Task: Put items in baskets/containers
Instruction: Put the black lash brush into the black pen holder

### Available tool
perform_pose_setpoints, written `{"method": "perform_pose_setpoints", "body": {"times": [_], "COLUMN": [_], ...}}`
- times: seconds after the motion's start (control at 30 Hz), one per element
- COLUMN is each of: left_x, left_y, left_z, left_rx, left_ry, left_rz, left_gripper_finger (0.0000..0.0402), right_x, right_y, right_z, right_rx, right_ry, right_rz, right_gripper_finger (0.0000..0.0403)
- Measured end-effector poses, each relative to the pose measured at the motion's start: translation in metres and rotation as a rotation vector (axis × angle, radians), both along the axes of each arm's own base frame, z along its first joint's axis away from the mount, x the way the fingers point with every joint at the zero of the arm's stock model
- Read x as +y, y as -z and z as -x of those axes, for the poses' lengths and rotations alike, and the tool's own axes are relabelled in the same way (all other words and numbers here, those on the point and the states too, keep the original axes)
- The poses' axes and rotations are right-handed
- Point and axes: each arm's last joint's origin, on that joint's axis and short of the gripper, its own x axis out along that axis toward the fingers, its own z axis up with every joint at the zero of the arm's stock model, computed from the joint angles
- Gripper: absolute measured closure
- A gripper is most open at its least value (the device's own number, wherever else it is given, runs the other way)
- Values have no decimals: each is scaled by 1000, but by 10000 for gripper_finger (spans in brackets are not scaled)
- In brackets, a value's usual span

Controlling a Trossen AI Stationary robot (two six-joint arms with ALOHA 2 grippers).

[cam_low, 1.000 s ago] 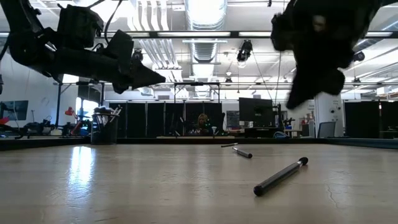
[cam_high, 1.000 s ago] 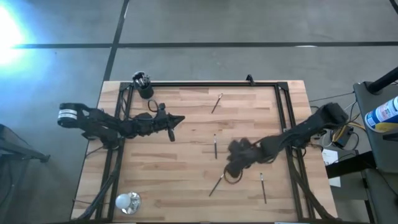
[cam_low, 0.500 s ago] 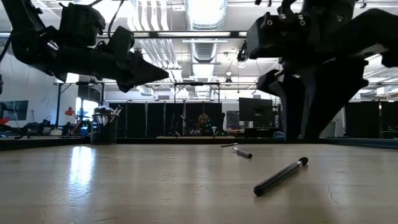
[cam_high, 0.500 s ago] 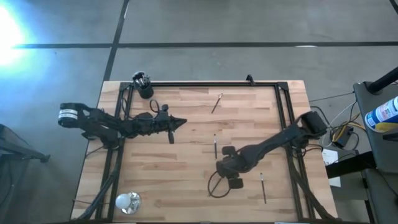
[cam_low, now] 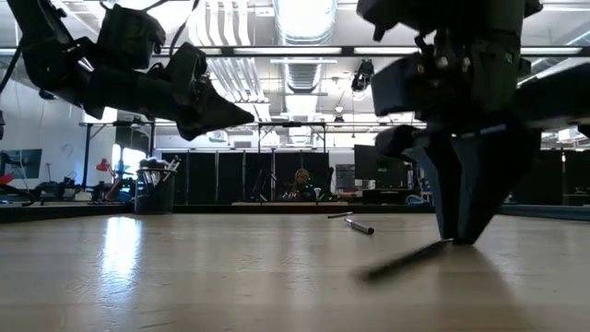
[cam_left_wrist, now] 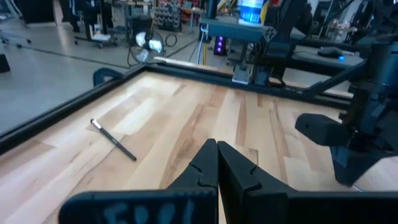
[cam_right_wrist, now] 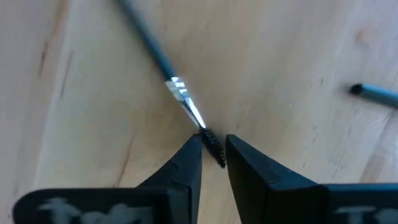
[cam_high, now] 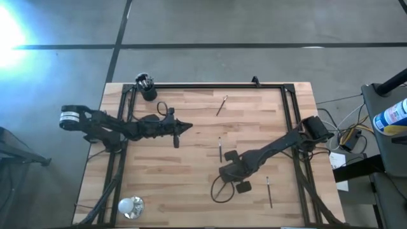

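The right gripper, down at the wooden table, pinches a makeup brush at its bristle end. Far beyond it, the closed left gripper hovers, the black cup past that.

No text, label, brand, number or sign can be read in any view. Pale marks are seen on the near edge of each wrist mount, and a printed label on a blue bottle beside the table, but nothing can be made out.
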Motion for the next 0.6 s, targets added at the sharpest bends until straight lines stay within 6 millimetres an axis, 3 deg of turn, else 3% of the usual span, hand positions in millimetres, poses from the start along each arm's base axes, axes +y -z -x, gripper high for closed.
{"method": "perform_pose_setpoints", "body": {"times": [0.33, 0.6], "left_x": [-1, -9], "left_y": [-1, -6], "left_z": [-6, -10], "left_rx": [37, 11], "left_ry": [43, 162], "left_rz": [64, 193], "left_gripper_finger": [401, 401], "right_x": [-3, -5], "right_y": [6, 2], "right_z": [4, 3], "right_rx": [2, 10], "right_ry": [-41, -125], "right_rz": [11, 39], "right_gripper_finger": [352, 393]}}
